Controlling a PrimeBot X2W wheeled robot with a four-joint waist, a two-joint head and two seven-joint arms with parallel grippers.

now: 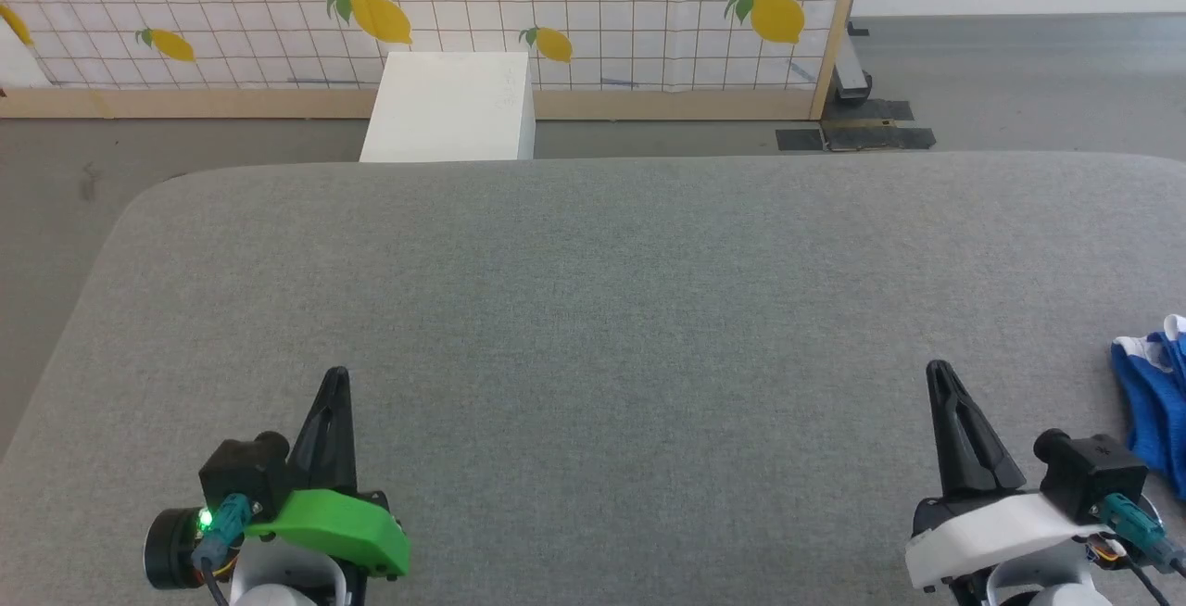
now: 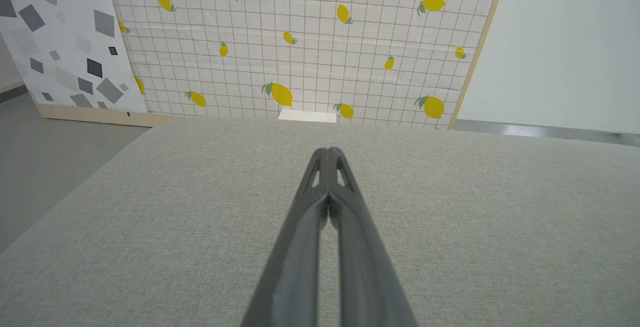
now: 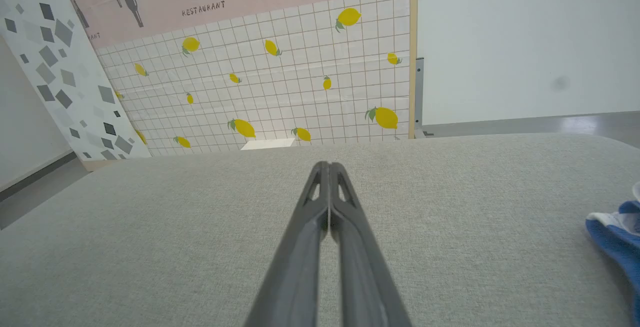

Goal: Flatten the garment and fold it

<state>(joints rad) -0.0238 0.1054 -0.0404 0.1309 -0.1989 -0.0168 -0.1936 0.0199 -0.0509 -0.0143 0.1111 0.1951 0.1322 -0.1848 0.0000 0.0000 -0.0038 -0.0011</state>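
Note:
The bright blue garment [image 1: 1154, 402] with a white trim band lies bunched at the right edge of the grey table, mostly cut off by the frame. In the right wrist view the garment [image 3: 617, 239] sits at the far right, apart from my fingers. My right gripper [image 1: 939, 371] hovers well above the table to the garment's left, shut and empty, its tips [image 3: 326, 165] pressed together. My left gripper [image 1: 336, 374] hovers at the lower left, also shut on nothing, with its tips [image 2: 326, 151] touching.
The grey fabric-covered table [image 1: 593, 291] spreads wide ahead with rounded far corners. Beyond its far edge stand a white box [image 1: 452, 106] on the floor and a lemon-print tiled panel [image 1: 426, 4]. Grey floor lies to the left.

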